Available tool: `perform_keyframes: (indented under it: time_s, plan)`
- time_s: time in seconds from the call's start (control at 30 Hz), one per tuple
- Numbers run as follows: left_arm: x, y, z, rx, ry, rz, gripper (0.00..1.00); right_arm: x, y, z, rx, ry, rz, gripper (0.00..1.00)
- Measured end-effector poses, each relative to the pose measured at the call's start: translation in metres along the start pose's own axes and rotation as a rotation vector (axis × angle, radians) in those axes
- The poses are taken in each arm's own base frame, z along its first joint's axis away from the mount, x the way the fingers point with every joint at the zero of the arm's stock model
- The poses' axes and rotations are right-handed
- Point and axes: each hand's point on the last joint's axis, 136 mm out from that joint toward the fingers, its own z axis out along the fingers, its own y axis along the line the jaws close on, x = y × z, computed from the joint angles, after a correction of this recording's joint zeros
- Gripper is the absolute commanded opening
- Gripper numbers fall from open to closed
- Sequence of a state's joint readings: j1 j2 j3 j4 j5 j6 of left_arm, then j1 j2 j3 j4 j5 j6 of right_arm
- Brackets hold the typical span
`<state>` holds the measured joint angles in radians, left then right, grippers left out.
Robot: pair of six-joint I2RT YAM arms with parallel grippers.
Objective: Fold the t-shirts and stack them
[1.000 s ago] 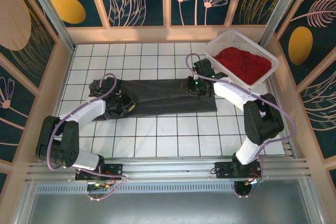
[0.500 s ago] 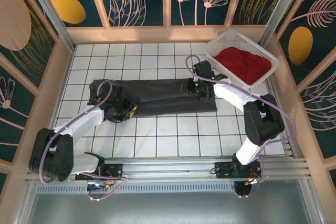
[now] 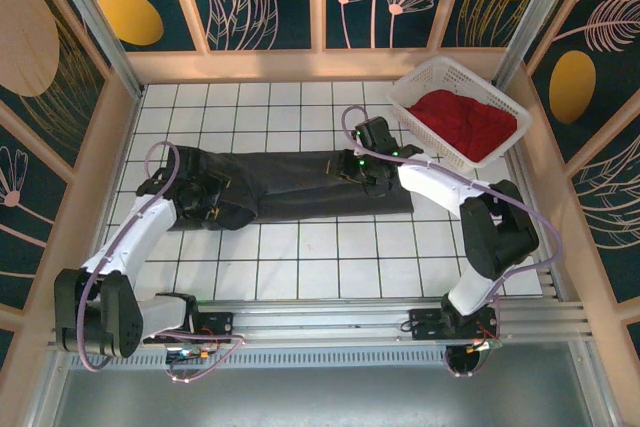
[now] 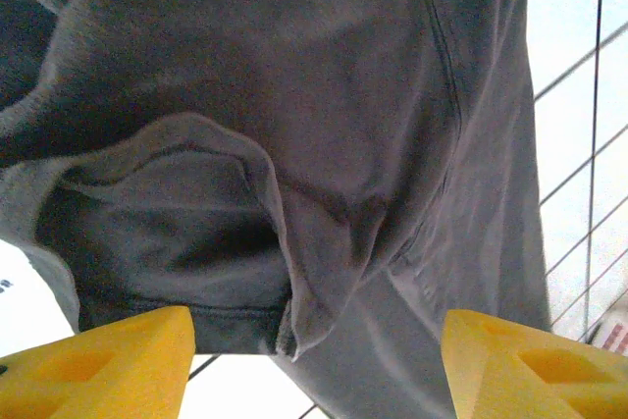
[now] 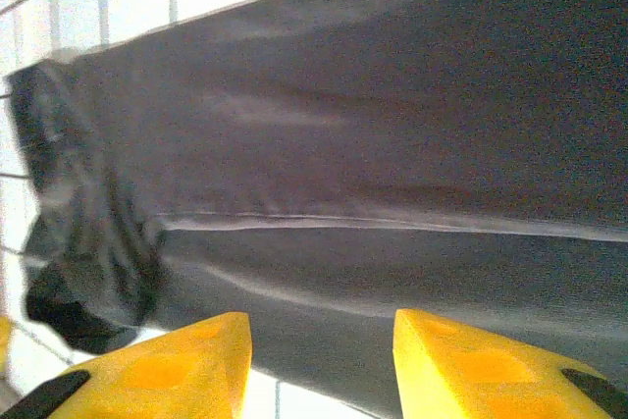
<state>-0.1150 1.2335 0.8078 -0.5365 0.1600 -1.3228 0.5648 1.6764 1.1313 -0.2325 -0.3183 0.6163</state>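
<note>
Left end effector (image 4: 314, 329): fingers stand wide apart, nothing between them. It sits low over the rumpled left end of the charcoal t-shirt (image 4: 324, 125), where a loose flap of hem curls up just ahead of the tips.

Right end effector (image 5: 319, 326): fingers apart too, no cloth pinched that I can see. It hangs over the shirt's flat right part, a seam running across its view.

The charcoal t-shirt (image 3: 300, 182) lies mid-counter (image 3: 300, 267) as a long narrow band. Its long axis runs left–right, about parallel to the near edge; the left end is bunched, the right end squared. Can't tell which end is the collar.

Red t-shirt (image 3: 462, 119) sits heaped in the white basket (image 3: 408, 99), far right corner.

Judgement: lengthwise fold done, crosswise fold pending. Next move likely calls for smoothing the left bunch, then both end effectors pinching one end's corners and carrying it over the other — the red shirt not yet begun.
</note>
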Motion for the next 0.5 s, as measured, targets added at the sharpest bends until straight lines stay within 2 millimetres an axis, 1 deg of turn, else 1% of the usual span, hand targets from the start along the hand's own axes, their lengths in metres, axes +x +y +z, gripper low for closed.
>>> perform_keyframes:
  time_s: [0.13, 0.23, 0.37, 0.5]
  plan:
    - [-0.008, -0.001, 0.003, 0.005, -0.033, -0.116, 0.63, 0.013, 0.027, 0.006, -0.076, 0.029, -0.027, 0.43]
    - [-0.014, 0.002, 0.005, 0.003, -0.07, -0.201, 0.6, 0.02, 0.035, 0.008, -0.099, 0.044, -0.036, 0.43]
    - [-0.019, 0.012, 0.012, -0.008, -0.102, -0.295, 0.59, 0.022, 0.034, 0.009, -0.101, 0.046, -0.033, 0.43]
    - [-0.017, 0.032, 0.025, -0.06, -0.104, -0.361, 0.59, 0.023, 0.032, 0.01, -0.097, 0.05, -0.031, 0.43]
